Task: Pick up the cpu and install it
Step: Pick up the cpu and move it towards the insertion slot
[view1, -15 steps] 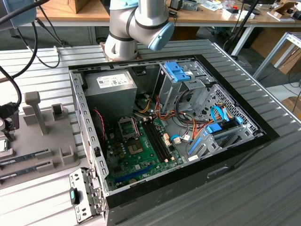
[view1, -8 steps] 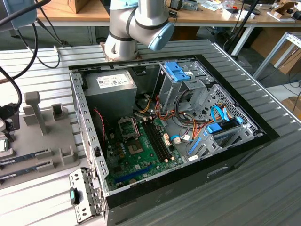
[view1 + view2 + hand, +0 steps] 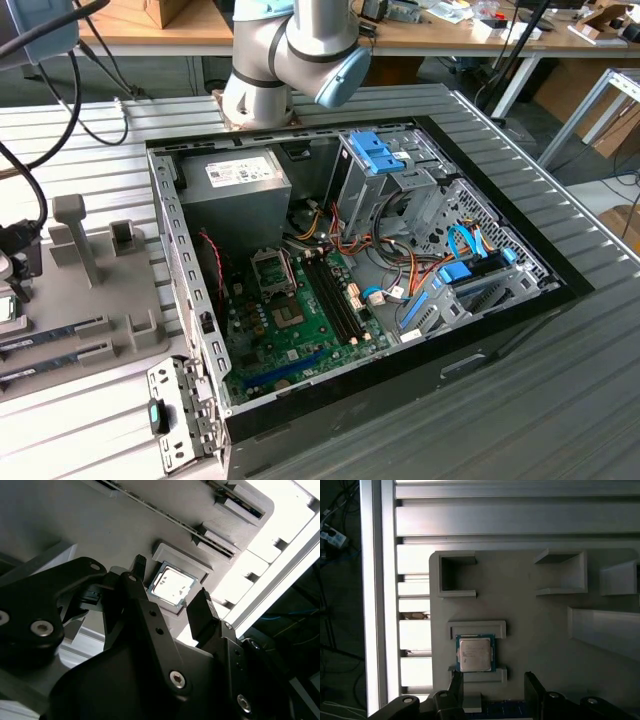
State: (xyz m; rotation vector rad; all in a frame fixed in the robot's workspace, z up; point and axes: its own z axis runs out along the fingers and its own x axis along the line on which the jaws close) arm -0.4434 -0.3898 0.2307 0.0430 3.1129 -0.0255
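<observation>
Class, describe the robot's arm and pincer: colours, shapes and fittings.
The arm is silver-grey, with rounded joints and a light blue end cap. In the second wrist view the pincer is black: two flat, angular fingers, fastened with silvery bolts.

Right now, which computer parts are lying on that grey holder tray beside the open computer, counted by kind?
cpu: 1
memory sticks: 2
Total: 3
</observation>
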